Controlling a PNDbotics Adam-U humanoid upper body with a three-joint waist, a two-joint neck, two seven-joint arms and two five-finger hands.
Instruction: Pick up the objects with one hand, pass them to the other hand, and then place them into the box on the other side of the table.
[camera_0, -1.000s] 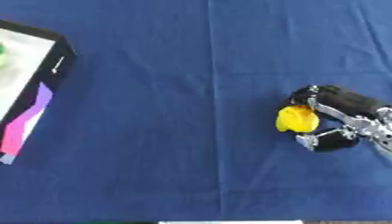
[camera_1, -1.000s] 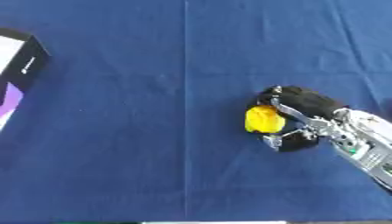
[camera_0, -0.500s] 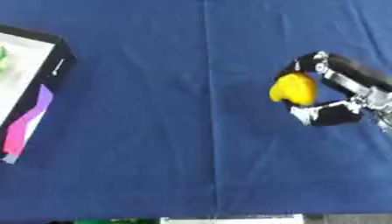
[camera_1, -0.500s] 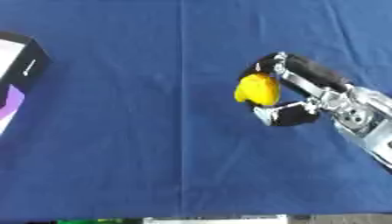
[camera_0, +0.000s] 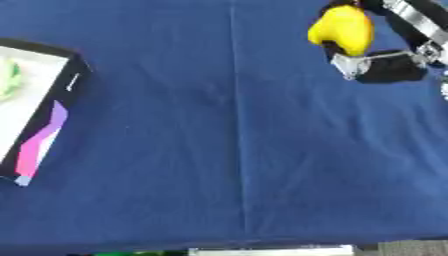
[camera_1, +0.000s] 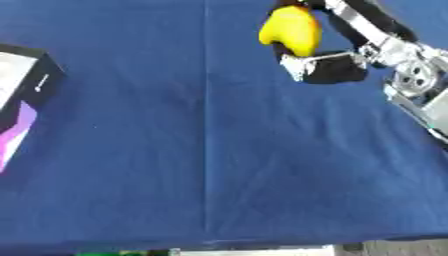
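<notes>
Left eye view. Right hand (camera_0: 385, 55) sits at the far right corner, partly cut by the top and right edges. Its fingers curl round a yellow object (camera_0: 343, 29), rounded and lumpy, held close to the top edge. The object looks lifted off the blue tablecloth (camera_0: 227, 150); no contact with the cloth is visible. Box (camera_0: 35, 107) lies at the left edge, midway down, tilted, cut off by the frame on its left side. Black rim, pale inside, a pink and purple panel on its near wall. Something green (camera_0: 9, 77) shows inside it at the far left; shape not clear. Between hand and box, a wide stretch of bare cloth, with one straight crease running near to far through the middle. The near table edge runs along the bottom of the frame.

Right eye view. The same hand shows more fully, with silver forearm parts reaching toward the right edge. The yellow object is pinched between curled fingers and thumb (camera_1: 319, 65) at the far edge. Only the box's right corner shows at the left edge. Left hand shows in neither view.
</notes>
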